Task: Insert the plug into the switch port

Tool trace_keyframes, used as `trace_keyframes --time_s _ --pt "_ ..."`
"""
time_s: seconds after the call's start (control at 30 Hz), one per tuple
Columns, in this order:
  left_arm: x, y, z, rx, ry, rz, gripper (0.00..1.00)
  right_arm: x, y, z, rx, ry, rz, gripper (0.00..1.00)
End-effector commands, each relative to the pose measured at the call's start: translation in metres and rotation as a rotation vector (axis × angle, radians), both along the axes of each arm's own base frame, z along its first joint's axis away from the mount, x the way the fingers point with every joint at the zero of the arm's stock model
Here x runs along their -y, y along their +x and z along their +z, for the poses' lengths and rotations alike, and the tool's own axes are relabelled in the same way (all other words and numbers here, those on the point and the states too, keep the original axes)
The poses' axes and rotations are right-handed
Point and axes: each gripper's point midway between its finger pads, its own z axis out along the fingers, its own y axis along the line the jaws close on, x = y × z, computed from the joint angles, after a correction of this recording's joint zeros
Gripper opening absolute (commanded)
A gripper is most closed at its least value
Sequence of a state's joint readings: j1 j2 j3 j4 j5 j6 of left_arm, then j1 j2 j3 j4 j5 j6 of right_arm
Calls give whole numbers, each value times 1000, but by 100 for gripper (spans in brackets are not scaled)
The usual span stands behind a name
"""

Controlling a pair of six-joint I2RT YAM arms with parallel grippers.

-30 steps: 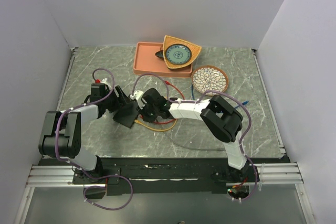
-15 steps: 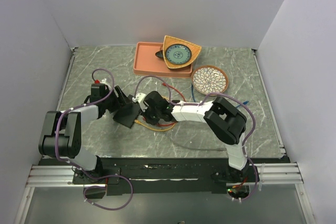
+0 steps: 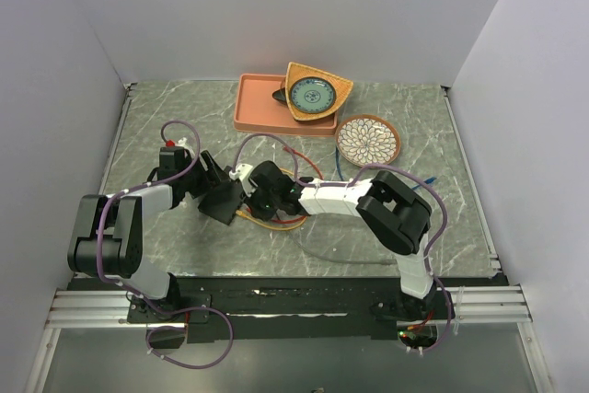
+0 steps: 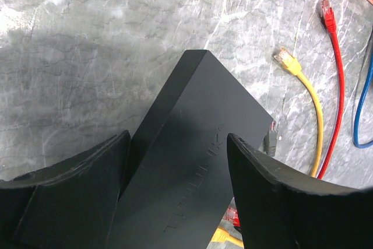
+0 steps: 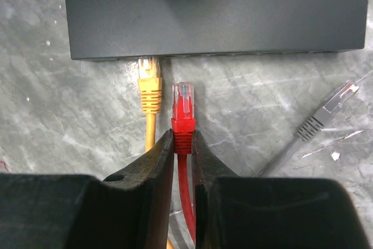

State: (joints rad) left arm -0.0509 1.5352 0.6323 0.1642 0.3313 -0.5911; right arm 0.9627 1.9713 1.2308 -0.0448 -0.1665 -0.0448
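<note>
Alignment step: the right claw (image 5: 183, 144), clamped on the red plug (image 5: 183, 104), holds it just short of the switch (image 5: 215, 10) on the counter (image 5: 52, 115), beside a yellow plug (image 5: 149, 80), while the left claw (image 4: 178, 144) pinches the switch; next it likely needs a straight, level push into the port.

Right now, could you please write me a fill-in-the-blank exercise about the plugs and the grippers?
The plug in the right gripper is ___.
The left gripper holds the switch, whose colour is ___.
The plug nearest the held one is ___.
Answers: red, black, yellow.
</note>
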Motion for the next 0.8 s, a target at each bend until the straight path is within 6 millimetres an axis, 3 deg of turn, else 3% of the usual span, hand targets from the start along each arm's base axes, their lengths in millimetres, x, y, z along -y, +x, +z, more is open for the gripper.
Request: trace_keyframes --time_s 0.0,0.37,0.77 --pt "-1 -15 -17 -69 4 3 74 -26 15 32 67 101 -22 0" --pt "0 -15 -17 -71 1 -1 74 -35 25 24 63 86 -38 0" --pt "0 -15 -20 -77 -1 -1 74 -29 21 15 56 66 -34 0"
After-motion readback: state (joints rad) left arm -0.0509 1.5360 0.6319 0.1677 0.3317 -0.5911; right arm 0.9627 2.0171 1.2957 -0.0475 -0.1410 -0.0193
